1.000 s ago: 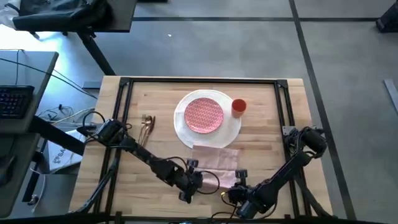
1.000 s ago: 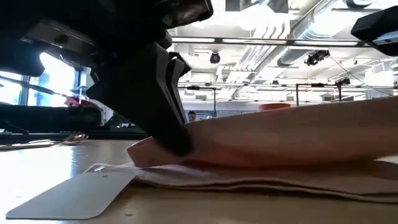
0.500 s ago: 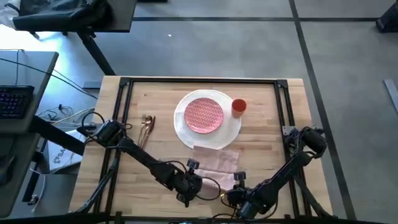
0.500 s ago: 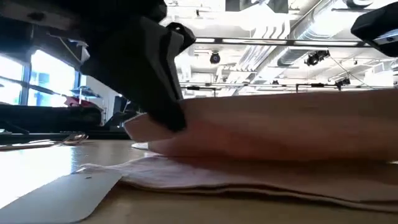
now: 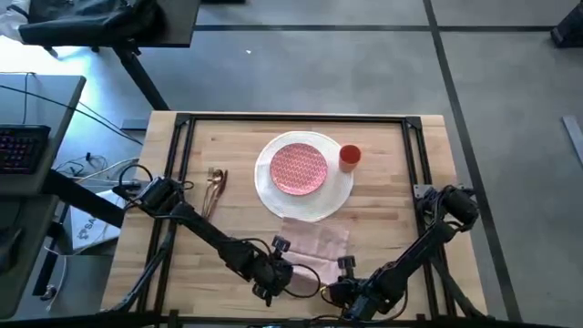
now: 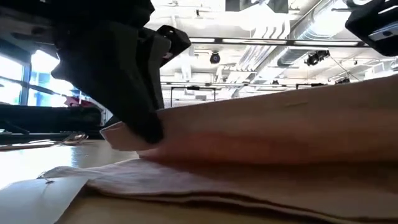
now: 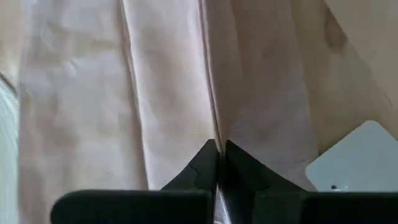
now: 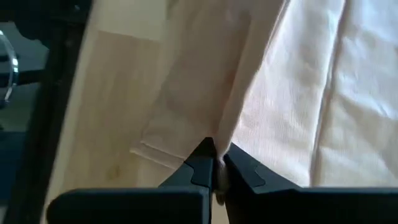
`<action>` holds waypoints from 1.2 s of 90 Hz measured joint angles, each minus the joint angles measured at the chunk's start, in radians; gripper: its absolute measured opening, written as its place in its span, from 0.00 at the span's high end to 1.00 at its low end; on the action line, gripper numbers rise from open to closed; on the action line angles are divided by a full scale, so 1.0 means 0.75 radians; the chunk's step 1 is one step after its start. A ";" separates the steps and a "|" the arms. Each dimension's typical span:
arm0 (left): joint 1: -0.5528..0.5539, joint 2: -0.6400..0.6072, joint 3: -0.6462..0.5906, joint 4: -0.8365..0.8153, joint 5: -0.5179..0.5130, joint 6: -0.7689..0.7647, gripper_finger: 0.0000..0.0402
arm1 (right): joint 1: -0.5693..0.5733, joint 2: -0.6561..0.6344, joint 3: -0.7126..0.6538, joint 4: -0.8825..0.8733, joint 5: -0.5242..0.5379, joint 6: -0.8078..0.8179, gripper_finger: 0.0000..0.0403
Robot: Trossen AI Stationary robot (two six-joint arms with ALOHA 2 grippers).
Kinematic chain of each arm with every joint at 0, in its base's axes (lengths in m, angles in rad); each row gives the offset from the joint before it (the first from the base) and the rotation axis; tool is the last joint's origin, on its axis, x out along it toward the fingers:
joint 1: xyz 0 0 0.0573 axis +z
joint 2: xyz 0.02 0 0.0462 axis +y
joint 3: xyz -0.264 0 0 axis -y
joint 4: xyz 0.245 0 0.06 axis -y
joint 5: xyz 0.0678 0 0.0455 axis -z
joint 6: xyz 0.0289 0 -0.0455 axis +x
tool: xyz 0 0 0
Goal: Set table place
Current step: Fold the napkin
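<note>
The pale pink napkin [image 5: 314, 244] lies on the table [image 5: 383, 196], close to its near edge. My left gripper [image 5: 276, 273] and my right gripper [image 5: 349, 281] are each shut on it, at its near-left and near-right parts. Its upper layer [image 6: 267, 127] is raised; the lower layers [image 6: 205, 186] rest on the wood. Farther back the red-patterned plate [image 5: 299, 169] sits on the white plate [image 5: 339, 189]. The orange cup [image 5: 350, 157] stands to their right, and the copper cutlery [image 5: 215, 187] lies to their left. My left gripper pinches a raised edge of the napkin [image 7: 214, 127] between its two fingers, reaching in from the near-left side. That end [image 6: 121, 135] is held off the table above the lower layers. My right gripper pinches a raised edge of the napkin [image 8: 225, 127] between its fingertips, near the cloth's right side. The held layer stretches between both grippers, clear of the wood.
A white tag [image 7: 360, 158] lies on the wood beside the napkin. The black rail frame [image 5: 182, 164] runs around the tabletop. Bare wood lies left of the cutlery and right of the cup.
Both grippers have moved toward the table's near edge, staying shut on the napkin. The raised layer has come along with them over the lower layers, and the white tag has slid toward the near-left.
</note>
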 joint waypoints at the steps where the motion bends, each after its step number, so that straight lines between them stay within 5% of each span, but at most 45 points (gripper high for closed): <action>1: 0.000 0.000 0.000 -0.001 0.000 0.000 1.00 | 0.000 0.000 0.000 0.001 -0.002 0.000 0.99; 42: -0.002 -0.003 0.037 -0.131 0.138 0.000 0.76 | -0.001 -0.015 0.000 -0.018 -0.125 0.054 0.57; 74: 0.020 -0.029 0.236 -0.608 0.075 -0.158 0.66 | 0.005 -0.187 -0.099 -0.190 0.091 0.241 0.51; 91: 0.155 -0.142 0.125 -0.450 0.016 -0.200 0.68 | -0.063 -0.371 -0.385 -0.103 0.196 0.527 0.51; 108: 0.366 -0.196 -0.078 -0.082 0.183 -0.110 0.68 | -0.157 -0.504 -0.746 0.433 0.212 0.604 0.51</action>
